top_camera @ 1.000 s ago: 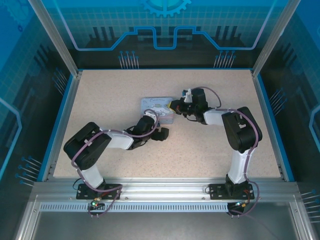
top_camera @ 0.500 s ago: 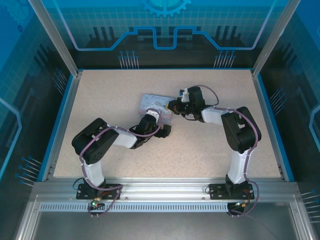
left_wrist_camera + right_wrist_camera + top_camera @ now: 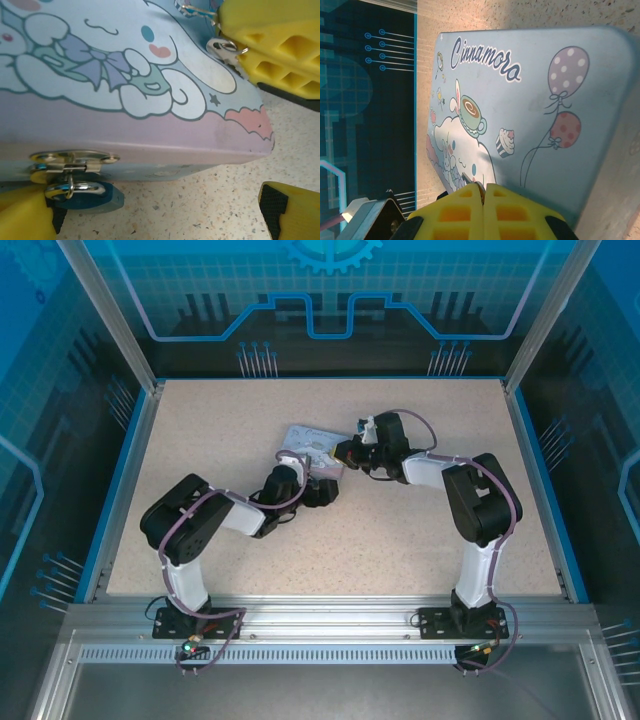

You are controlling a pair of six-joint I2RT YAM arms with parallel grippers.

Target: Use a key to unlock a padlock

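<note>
Your left hand (image 3: 157,214) wide open, empty; padlock (image 3: 97,199) just beside one fingertip (image 3: 25,219); right hand (image 3: 483,188) clamped shut on key (image 3: 222,47), over tin box (image 3: 150,145).

Left gripper (image 3: 320,488) scoots in closer to the tin box (image 3: 310,436), and the box ends up twisted and nudged back a bit.

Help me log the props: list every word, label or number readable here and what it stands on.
"Cinnamoro": dark cursive lettering on the lid of the pale blue rectangular cartoon-printed tin box, right wrist view; nothing readable after it.
No other text is readable; the small blue padlock shows no legible marking.
</note>
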